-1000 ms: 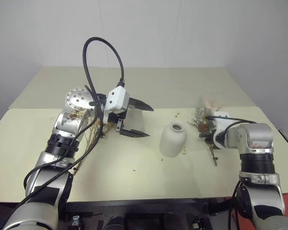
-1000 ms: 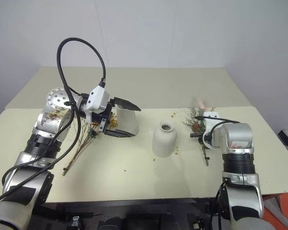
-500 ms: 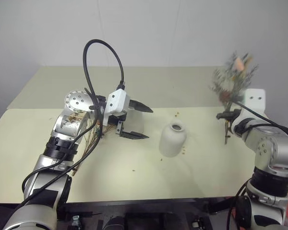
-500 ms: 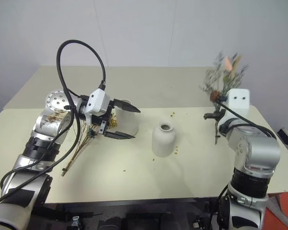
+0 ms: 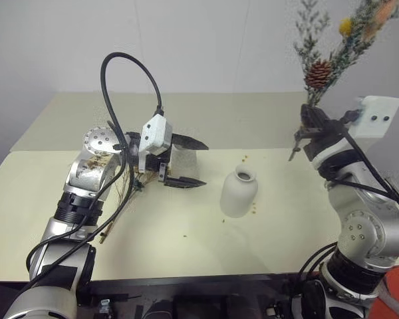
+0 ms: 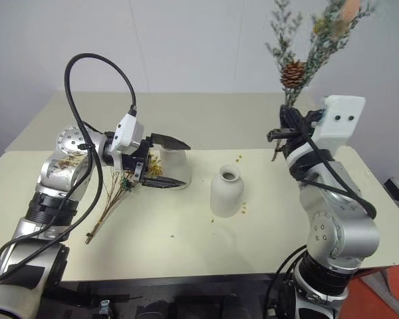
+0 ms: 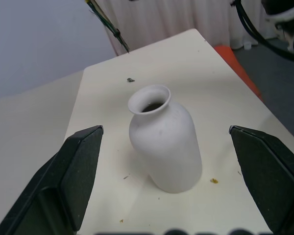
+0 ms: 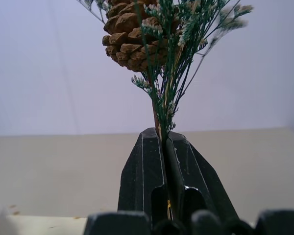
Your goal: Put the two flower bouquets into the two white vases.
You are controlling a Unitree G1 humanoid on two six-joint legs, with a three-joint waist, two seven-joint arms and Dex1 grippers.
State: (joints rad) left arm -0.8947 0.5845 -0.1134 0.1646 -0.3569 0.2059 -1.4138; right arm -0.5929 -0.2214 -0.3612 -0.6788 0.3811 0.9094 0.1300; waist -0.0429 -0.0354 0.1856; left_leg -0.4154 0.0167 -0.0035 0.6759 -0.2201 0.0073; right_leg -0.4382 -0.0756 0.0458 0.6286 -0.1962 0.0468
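The right gripper (image 8: 164, 161) holds the grey-green pinecone bouquet (image 5: 322, 63) upright above the table (image 5: 266, 119), fingers pinched tight low on its thin stems; it looks light and brittle. The left gripper (image 5: 189, 161) gapes wide toward the squat vase (image 5: 239, 193)

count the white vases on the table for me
2. The squat narrow-necked vase stands near the table's middle. The taller vase stands to its left, partly hidden behind the open left hand, beside the yellow-orange bouquet lying on the table.
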